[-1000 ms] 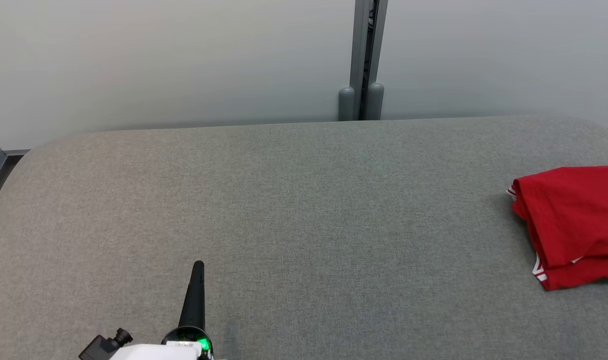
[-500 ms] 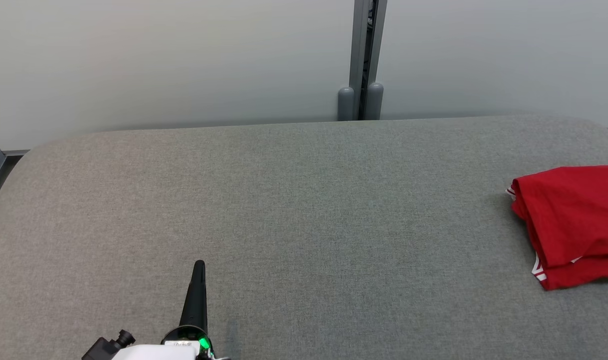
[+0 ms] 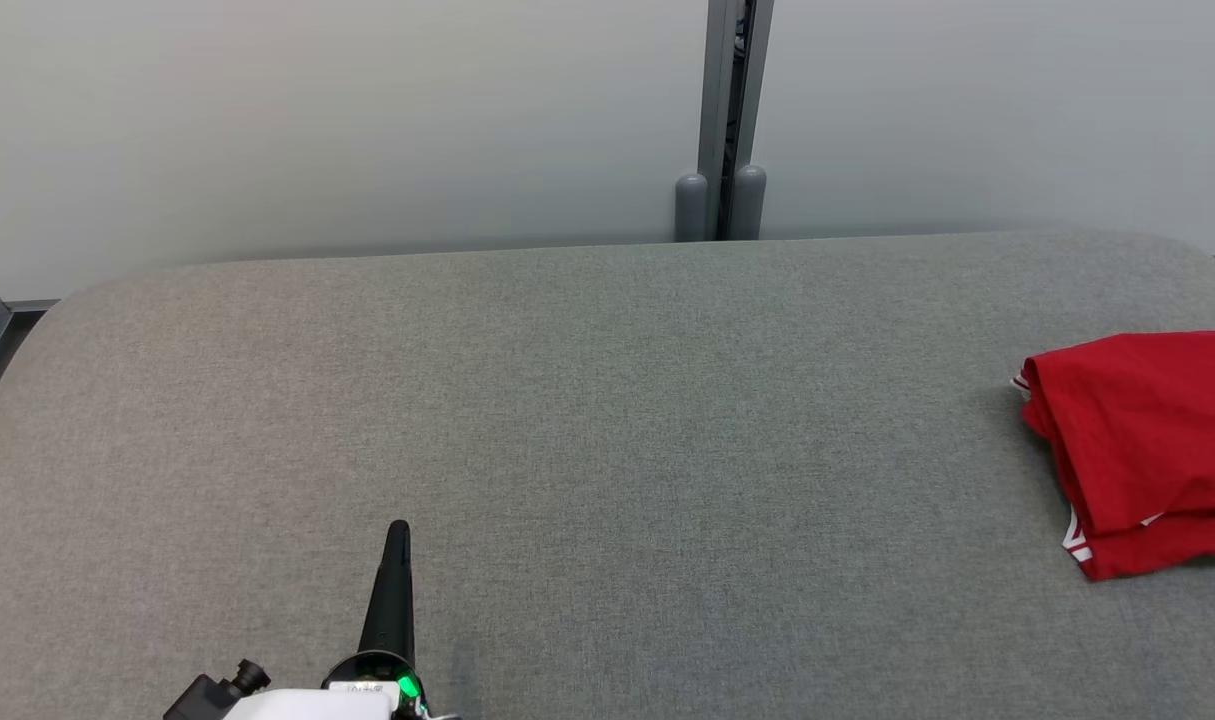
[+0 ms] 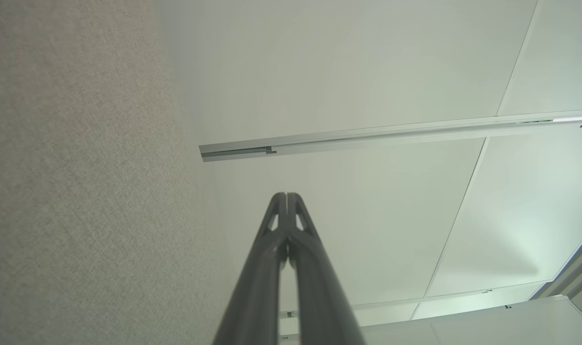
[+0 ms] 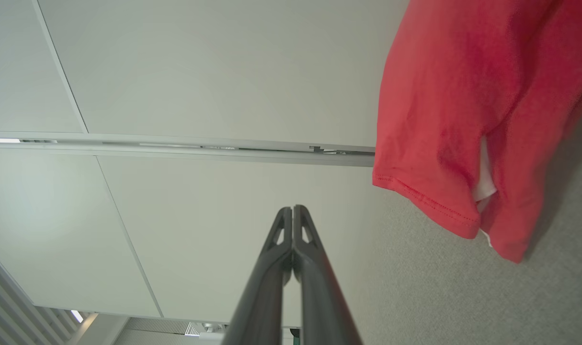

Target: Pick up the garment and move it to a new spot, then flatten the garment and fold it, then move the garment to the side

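While the red garment [image 3: 1147,450], seemingly folded, lies at the bench's [image 3: 607,400] right, your left fingers [image 4: 262,268] and right fingers [image 5: 267,278] sit pressed together, empty.

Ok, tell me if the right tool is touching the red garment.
Apart. The right wrist view shows a clear gap between the right tool and the red garment.

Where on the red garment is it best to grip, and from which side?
Probably the near left corner of the red garment, coming from the left across the grey surface: the folded layers end there in loose, stacked edges with white trim.
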You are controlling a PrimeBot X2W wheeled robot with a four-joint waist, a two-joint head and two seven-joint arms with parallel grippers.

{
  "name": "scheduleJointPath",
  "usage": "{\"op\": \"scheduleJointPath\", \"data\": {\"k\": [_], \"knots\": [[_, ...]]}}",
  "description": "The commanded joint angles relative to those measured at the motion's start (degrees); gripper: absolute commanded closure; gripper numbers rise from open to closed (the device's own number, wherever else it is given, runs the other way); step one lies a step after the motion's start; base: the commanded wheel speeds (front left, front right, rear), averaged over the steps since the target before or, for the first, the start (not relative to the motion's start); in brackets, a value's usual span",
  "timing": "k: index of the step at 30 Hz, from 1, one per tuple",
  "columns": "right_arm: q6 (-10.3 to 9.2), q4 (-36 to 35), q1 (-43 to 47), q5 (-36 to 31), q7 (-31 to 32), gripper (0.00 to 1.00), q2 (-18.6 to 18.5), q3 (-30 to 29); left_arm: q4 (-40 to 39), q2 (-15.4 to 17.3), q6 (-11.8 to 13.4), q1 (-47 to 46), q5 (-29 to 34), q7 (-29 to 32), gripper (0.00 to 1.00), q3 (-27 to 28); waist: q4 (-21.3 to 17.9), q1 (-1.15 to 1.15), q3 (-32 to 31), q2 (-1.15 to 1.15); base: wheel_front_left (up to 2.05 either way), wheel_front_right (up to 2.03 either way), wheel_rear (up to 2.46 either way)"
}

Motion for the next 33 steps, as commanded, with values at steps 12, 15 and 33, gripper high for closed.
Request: {"op": "scheduleJointPath", "data": {"k": [12,15,33], "knots": [[0.02,0.2,-0.8,-0.6,0.7,1.0,0.0,-0.6,-0.2,0.1,-0.3,-0.8,0.0,-0.1,1.0,0.1,0.0,0.0,0.0,0.0,0.0,0.0,0.0],[0.02,0.2,-0.6,-0.7,0.8,1.0,0.1,-0.7,-0.2,0.1,-0.3,-0.8,0.0,-0.1,1.0,0.1,0.0,0.0,0.0,0.0,0.0,0.0,0.0],[0.02,0.2,-0.9,-1.2,1.1,1.0,0.4,-1.2,-0.2,0.1,-0.3,-0.8,0.0,-0.1,1.0,0.1,0.0,0.0,0.0,0.0,0.0,0.0,0.0]]}}
